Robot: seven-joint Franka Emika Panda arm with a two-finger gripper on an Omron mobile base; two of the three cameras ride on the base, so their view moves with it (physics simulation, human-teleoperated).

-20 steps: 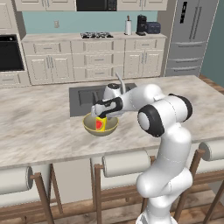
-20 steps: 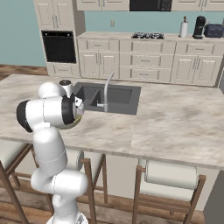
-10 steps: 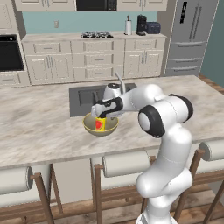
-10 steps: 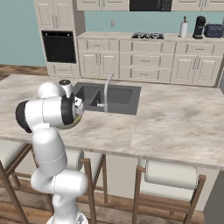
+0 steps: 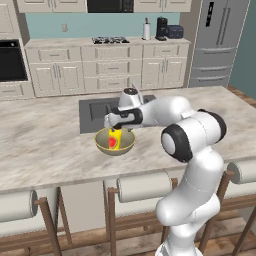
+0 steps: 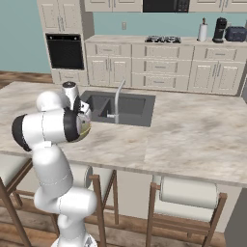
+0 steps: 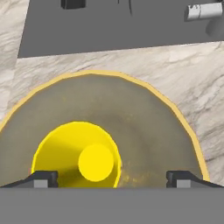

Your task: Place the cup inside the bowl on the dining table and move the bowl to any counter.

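Observation:
The yellow cup (image 5: 115,139) with its red patch stands upright inside the olive-tan bowl (image 5: 104,145) on the dining table (image 5: 45,145), just in front of the sink. My gripper (image 5: 116,128) hovers right above the cup, pointing down. In the hand view the cup (image 7: 78,157) sits left of centre in the bowl (image 7: 148,127). There my gripper (image 7: 111,178) is open, its fingertips (image 7: 43,178) wide apart and clear of the cup's rim. In the right base view my arm hides most of the bowl (image 6: 88,127).
The dark inset sink (image 5: 95,112) and its faucet (image 6: 117,99) lie just behind the bowl. Stools (image 5: 142,186) line the table's near edge. The counter (image 5: 65,42) with a cooktop and appliances runs along the teal back wall, with a fridge (image 5: 220,40) at right.
The fingers have spread apart and let go of the cup, which stays standing in the bowl. The arm has risen a little; the bowl keeps its place.

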